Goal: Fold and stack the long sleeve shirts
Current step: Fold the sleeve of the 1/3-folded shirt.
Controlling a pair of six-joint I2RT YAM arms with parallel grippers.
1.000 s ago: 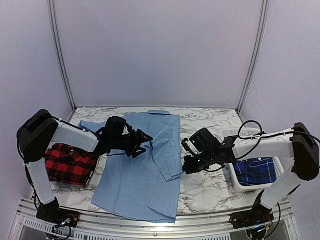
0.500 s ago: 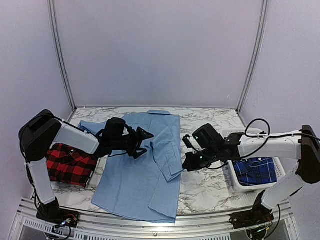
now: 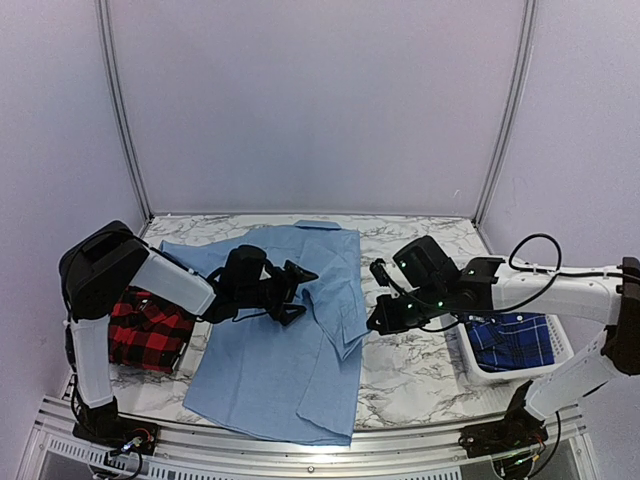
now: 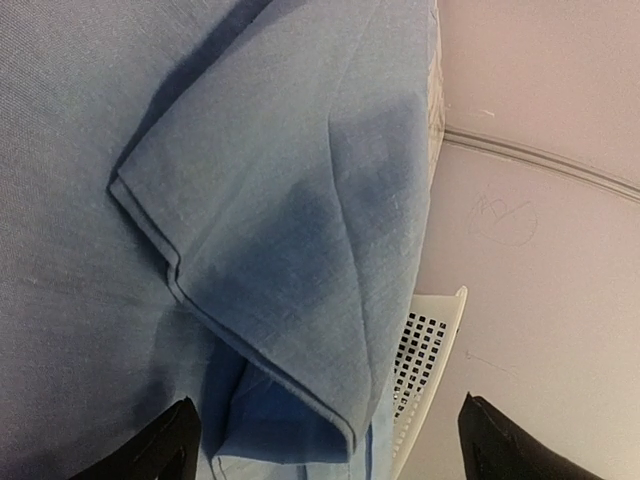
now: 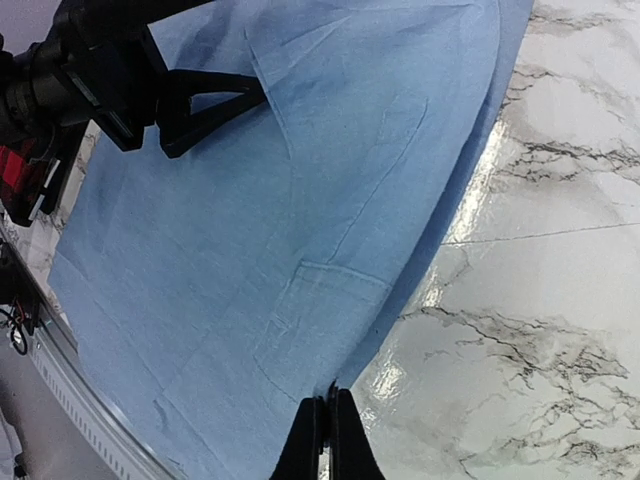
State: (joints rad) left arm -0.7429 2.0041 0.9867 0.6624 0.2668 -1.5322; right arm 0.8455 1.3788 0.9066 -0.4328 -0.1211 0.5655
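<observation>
A light blue long sleeve shirt (image 3: 265, 350) lies spread on the marble table, one sleeve folded over its right half. My left gripper (image 3: 300, 290) hovers open just above the chest, nothing between its fingertips (image 4: 170, 445); the left wrist view shows the folded sleeve (image 4: 300, 260) below it. My right gripper (image 3: 374, 322) is shut on the folded sleeve's end, a sliver of cloth (image 5: 328, 388) pinched between the fingers. The red-and-black check shirt (image 3: 140, 325) lies folded at the left. The dark blue plaid shirt (image 3: 515, 342) sits in a basket.
A white perforated basket (image 3: 470, 362) stands at the right, next to the right arm. Bare marble (image 3: 420, 375) shows between the shirt and the basket. A metal rail (image 3: 300, 455) runs along the near edge, and walls enclose the table's back and sides.
My left gripper has opened wider and slid a little right over the shirt. My right gripper has risen slightly with the sleeve's end, and that arm's wrist has shifted right.
</observation>
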